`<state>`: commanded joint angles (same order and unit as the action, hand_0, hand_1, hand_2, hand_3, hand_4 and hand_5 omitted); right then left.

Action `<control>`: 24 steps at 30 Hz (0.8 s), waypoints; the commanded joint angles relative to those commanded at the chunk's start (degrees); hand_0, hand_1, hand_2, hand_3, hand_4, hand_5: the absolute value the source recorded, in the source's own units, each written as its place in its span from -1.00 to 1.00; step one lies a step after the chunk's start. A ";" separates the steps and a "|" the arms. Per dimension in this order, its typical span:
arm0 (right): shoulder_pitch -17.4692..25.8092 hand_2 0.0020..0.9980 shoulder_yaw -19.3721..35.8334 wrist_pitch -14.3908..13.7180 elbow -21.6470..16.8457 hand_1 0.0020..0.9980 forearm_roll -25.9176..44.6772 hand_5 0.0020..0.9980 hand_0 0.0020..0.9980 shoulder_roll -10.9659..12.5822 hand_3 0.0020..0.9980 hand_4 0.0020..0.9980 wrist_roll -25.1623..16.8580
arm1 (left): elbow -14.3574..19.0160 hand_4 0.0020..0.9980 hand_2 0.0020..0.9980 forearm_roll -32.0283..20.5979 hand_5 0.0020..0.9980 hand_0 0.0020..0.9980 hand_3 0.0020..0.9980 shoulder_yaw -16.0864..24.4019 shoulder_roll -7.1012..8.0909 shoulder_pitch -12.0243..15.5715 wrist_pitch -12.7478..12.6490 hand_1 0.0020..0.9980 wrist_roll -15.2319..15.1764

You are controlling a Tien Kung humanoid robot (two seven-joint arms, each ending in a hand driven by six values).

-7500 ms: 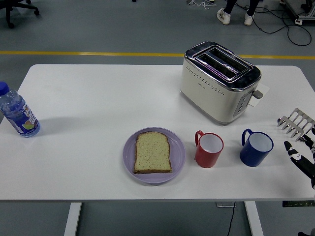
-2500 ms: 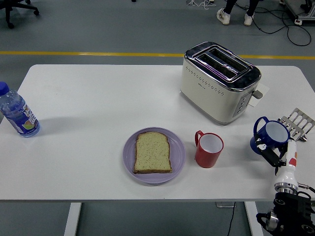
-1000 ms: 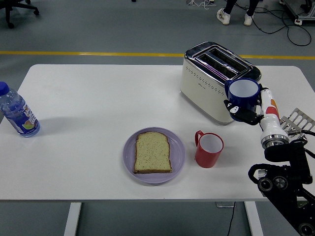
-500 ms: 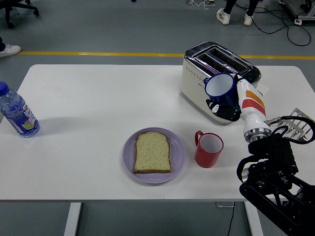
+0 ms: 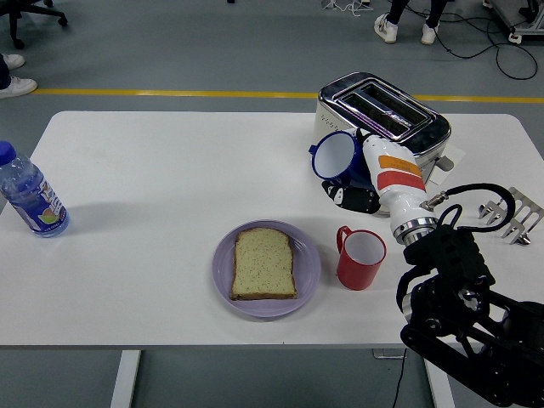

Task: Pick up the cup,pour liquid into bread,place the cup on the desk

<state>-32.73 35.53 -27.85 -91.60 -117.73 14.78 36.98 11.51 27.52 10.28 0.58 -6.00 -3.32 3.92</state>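
Blue cup (image 5: 338, 157), white inside, held aloft and tipped with its mouth leftward, in front of the toaster, above and right of the bread (image 5: 263, 263), one slice lying flat on a lilac plate (image 5: 308, 269) on the tabletop.

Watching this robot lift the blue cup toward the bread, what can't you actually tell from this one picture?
- Whether the blue cup holds any liquid: its mouth tilts left, the inside looks white, nothing is clearly visible in it.
- The right hand: the cup and wrist cover most of its grip.
- The toaster front: partly behind the cup and arm.
- The rack at the right: partly behind the arm's cable.
- The left arm: out of view.
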 joint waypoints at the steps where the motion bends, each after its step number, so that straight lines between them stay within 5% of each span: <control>1: -0.91 0.06 -1.24 0.41 0.22 -0.28 -0.21 -1.00 -0.25 0.26 0.10 0.43 0.00 | 0.00 -0.35 0.31 -0.02 0.67 0.27 0.11 -0.04 0.00 0.01 0.00 0.29 0.00; 10: -6.93 0.06 -9.75 9.00 1.29 -0.29 -0.21 -1.00 -0.26 1.18 0.11 0.31 0.00 | -0.02 -0.36 0.31 -0.36 0.67 0.27 0.10 -0.05 -0.02 0.10 0.00 0.29 0.02; 15: -10.28 0.06 -13.92 15.82 1.60 -0.29 -2.81 -1.00 -0.26 1.03 0.11 0.31 0.00 | -0.03 -0.36 0.31 -0.41 0.67 0.27 0.10 -0.18 -0.03 0.21 0.01 0.29 0.04; 17: -11.92 0.07 -15.93 18.66 1.85 -0.24 -2.97 -1.00 -0.24 0.78 0.14 0.17 0.00 | -0.03 -0.35 0.31 -0.52 0.67 0.27 0.10 -0.26 -0.05 0.24 0.01 0.29 0.04; 21: -14.10 0.07 -18.55 22.02 2.15 -0.24 -3.03 -1.00 -0.24 0.27 0.14 0.17 0.00 | -0.02 -0.35 0.31 -0.65 0.67 0.27 0.10 -0.38 -0.06 0.27 0.01 0.29 0.04; 24: -15.00 0.07 -19.41 22.03 2.73 -0.24 -3.91 -1.00 -0.23 -0.28 0.14 0.11 0.00 | -0.01 -0.36 0.31 -0.69 0.67 0.27 0.10 -0.32 -0.03 0.29 0.02 0.29 0.04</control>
<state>-47.72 16.13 -5.82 -88.87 -121.64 14.50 36.98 11.50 26.82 9.95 0.55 -5.71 -3.30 3.96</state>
